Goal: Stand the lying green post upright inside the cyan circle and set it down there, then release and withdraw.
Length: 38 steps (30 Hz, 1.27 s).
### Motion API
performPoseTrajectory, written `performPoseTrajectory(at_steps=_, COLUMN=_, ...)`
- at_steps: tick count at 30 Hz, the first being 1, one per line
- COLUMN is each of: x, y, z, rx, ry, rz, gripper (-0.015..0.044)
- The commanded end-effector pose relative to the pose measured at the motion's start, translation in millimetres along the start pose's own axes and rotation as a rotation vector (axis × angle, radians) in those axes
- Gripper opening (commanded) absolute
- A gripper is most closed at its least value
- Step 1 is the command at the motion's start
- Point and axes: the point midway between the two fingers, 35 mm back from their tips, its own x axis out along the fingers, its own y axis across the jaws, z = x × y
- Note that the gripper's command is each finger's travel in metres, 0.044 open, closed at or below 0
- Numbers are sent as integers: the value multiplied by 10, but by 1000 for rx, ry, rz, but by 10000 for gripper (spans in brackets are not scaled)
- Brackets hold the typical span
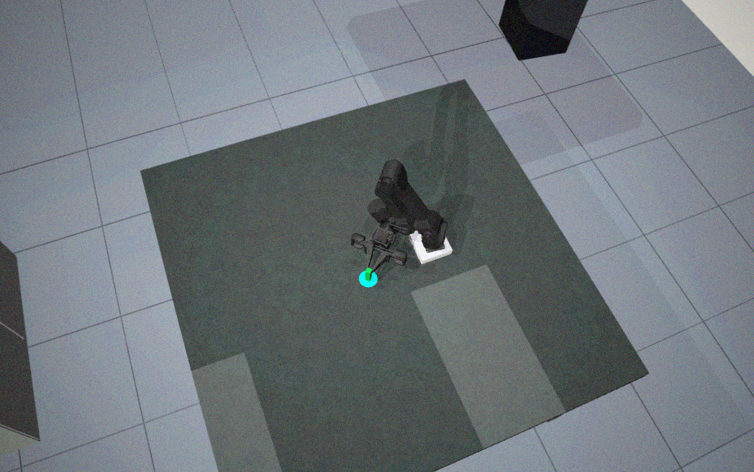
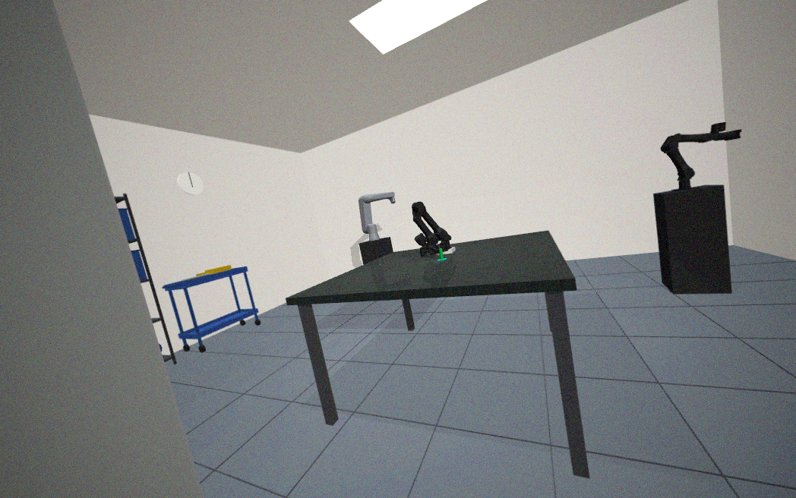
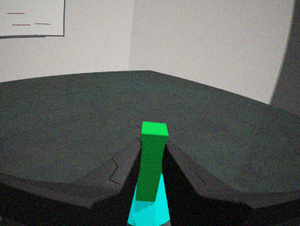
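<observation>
Placement is the step in hand: my tool (image 3: 152, 155) is closed narrow on the green post (image 3: 151, 165), gripping it partway up its length. The post stands nearly upright, leaning very slightly, with its lower end over the cyan circle (image 3: 151, 212) on the dark surface (image 3: 69, 114).

From the wrist view, the post's foot overlaps the circle, but I cannot say for certain whether it touches the surface or hangs just above it. The next move, as I judge it, calls for easing straight down until the base sits flat, then opening the fingers gently and backing away without brushing the post, since a narrow post tips easily.

The top view shows what the wrist view cannot: the post (image 1: 368, 273) sits roughly at the circle's (image 1: 368, 280) centre. The exterior view, far off, shows only a thin green upright (image 2: 440, 253) beneath the tool.
</observation>
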Motion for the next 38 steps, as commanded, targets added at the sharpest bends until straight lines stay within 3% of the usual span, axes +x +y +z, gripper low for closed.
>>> performPoseTrajectory(at_steps=1, x=1, y=-2, z=0, rx=1, ry=1, rz=-2, gripper=75)
performPoseTrajectory(at_steps=14, x=1, y=-2, z=0, rx=1, ry=1, rz=-2, gripper=400)
performPoseTrajectory(at_steps=38, x=-35, y=-167, z=436, rx=-2, ry=2, rz=-3, gripper=400)
